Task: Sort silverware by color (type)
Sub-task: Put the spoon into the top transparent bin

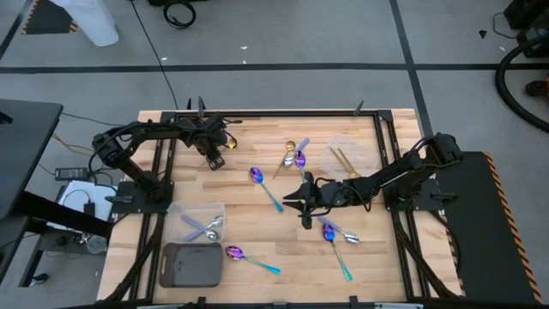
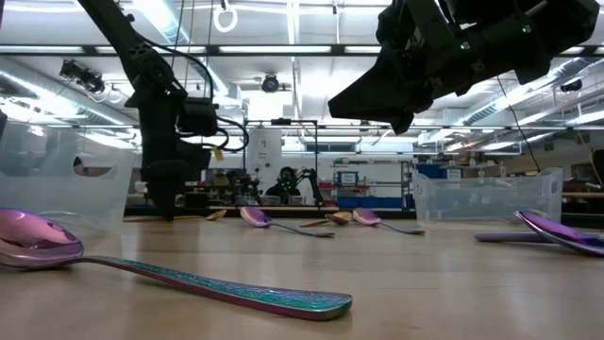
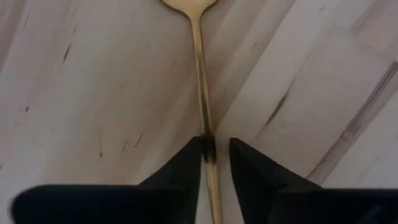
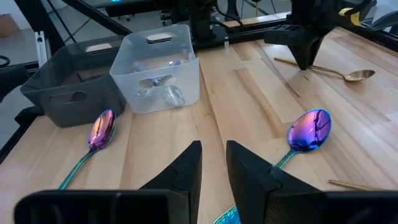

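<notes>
A gold spoon [image 3: 199, 62] lies flat on the wooden table at the far left, seen also in the right wrist view [image 4: 341, 73]. My left gripper [image 1: 213, 160] points down over the gold spoon's handle, its fingers close on either side. My right gripper [image 1: 293, 202] hovers at mid-table, narrowly open with nothing between its fingers. Iridescent spoons lie loose on the table: one [image 1: 264, 186] beside my right gripper, one [image 1: 249, 257] near the front, one [image 1: 336, 245] at the right front. Silver spoons lie in a clear tray [image 1: 197, 221]. My left gripper [image 3: 216, 149] comes from above with its fingers across the gold spoon's handle [image 3: 209, 140], about midway along it. One finger [image 3: 186, 165] meets the handle's edge in the picture and a slit shows on the other side. Whether it touches, I cannot tell. The spoon rests flat on the table.
A dark grey tray [image 1: 190, 264] stands at the front left beside the clear tray. A second clear tray [image 1: 364, 146] at the far right holds gold utensils. More spoons [image 1: 296, 154] lie at the far middle. An iridescent spoon lies on the wood between the two arms.
</notes>
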Controlling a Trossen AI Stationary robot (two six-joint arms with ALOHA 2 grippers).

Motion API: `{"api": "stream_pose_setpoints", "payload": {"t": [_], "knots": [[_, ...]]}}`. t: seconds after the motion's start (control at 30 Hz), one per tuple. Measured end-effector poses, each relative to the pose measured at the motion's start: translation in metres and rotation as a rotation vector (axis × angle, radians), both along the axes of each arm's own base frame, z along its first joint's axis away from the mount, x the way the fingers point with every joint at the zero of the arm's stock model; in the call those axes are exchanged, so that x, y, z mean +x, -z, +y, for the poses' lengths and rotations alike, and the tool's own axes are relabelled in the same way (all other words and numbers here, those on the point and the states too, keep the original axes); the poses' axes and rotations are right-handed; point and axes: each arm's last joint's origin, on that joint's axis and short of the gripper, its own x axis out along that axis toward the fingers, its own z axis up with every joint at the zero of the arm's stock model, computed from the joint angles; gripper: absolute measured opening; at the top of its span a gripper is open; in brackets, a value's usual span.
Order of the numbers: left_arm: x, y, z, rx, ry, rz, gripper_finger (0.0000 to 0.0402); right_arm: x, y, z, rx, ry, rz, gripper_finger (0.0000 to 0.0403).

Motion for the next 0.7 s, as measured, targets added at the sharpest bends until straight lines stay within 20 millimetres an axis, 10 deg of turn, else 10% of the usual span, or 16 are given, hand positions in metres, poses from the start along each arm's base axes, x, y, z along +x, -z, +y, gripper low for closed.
{"api": "stream_pose_setpoints", "payload": {"t": [0.2,0.7], "knots": [[0.000,0.000,0.000,-0.004,0.017,-0.002,0.0016,0.000,0.000,0.000,0.000,0.002,-0.001,0.0084],[0.009,-0.022,-0.018,0.044,0.104,-0.097,0.0016,-0.001,0.001,0.001,0.007,0.020,0.009,0.0084]]}}
